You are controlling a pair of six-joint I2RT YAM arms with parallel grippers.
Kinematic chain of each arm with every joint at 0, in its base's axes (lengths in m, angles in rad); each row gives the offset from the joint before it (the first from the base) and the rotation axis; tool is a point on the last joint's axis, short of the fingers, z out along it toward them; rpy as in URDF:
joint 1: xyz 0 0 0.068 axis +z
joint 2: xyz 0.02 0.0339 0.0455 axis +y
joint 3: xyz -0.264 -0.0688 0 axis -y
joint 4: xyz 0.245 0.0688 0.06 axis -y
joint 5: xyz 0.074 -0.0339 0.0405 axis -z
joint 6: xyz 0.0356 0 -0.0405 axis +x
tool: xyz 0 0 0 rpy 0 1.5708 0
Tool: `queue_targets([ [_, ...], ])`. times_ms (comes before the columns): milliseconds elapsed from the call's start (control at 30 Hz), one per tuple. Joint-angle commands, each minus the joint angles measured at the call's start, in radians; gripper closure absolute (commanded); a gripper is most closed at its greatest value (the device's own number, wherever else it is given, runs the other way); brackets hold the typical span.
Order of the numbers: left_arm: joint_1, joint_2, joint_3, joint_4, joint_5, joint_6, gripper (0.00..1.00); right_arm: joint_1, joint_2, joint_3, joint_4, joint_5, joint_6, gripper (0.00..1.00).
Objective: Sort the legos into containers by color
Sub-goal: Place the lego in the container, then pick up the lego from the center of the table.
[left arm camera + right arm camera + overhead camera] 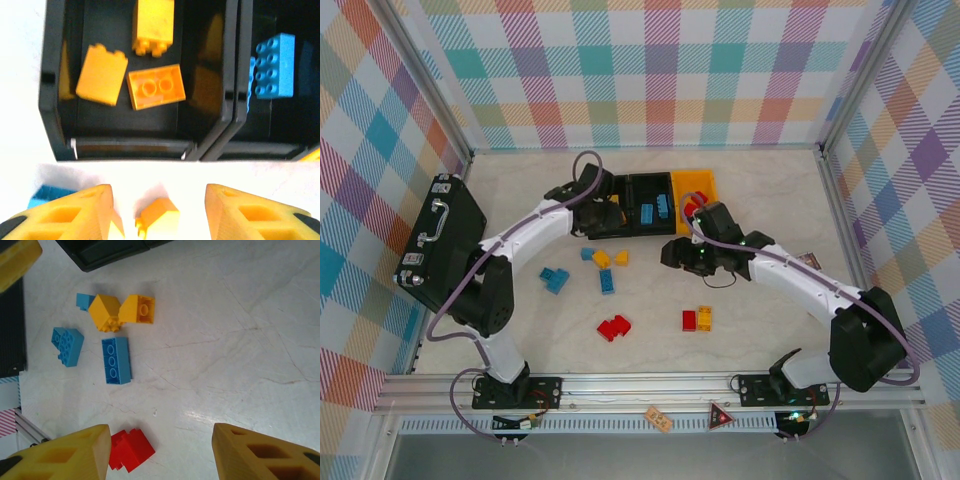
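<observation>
Left tool hung over the desk just in front of the left black bin, with its fingers apart and nothing held. A loose yellow brick lay on the desk under the gap. The left black bin held three yellow bricks. The middle black bin held two blue bricks. The orange bin held red bricks. The three bins stood in a row at the middle of the desk's far edge.

Right tool was over the desk's middle, fingers apart and empty. A red brick lay on the desk beside one finger. Further out lay a long blue brick and two touching yellow bricks.

Toward the near edge, a red brick touched a yellow brick. A black briefcase lay at the left edge.
</observation>
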Motion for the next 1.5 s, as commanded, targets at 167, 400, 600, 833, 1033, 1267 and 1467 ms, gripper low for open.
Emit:
queue_targets([
  [167,-0.041,-0.106,-0.174,0.022,-0.055,-0.123,0.49,0.006,-0.026,-0.032,-0.007,0.007,0.019,0.44],
  [400,-0.054,-0.101,-0.276,0.097,-0.084,-0.196,0.35,0.007,-0.018,-0.043,0.004,0.001,0.020,0.44],
  [600,-0.061,-0.052,-0.295,0.146,-0.118,-0.239,0.33,0.009,-0.022,-0.048,0.009,0.000,0.025,0.44],
  [833,-0.065,0.008,-0.295,0.159,-0.150,-0.264,0.39,0.009,-0.024,-0.056,0.007,0.004,0.026,0.44],
  [1033,-0.066,0.036,-0.298,0.158,-0.143,-0.267,0.58,0.009,-0.021,-0.057,0.011,0.005,0.028,0.44],
  [1267,-0.068,0.012,-0.280,0.121,-0.136,-0.244,0.61,0.009,-0.016,-0.060,0.023,0.001,0.032,0.44],
  [1467,-0.079,0.029,-0.270,0.090,-0.152,-0.232,0.52,0.009,-0.021,-0.063,0.024,0.005,0.033,0.44],
])
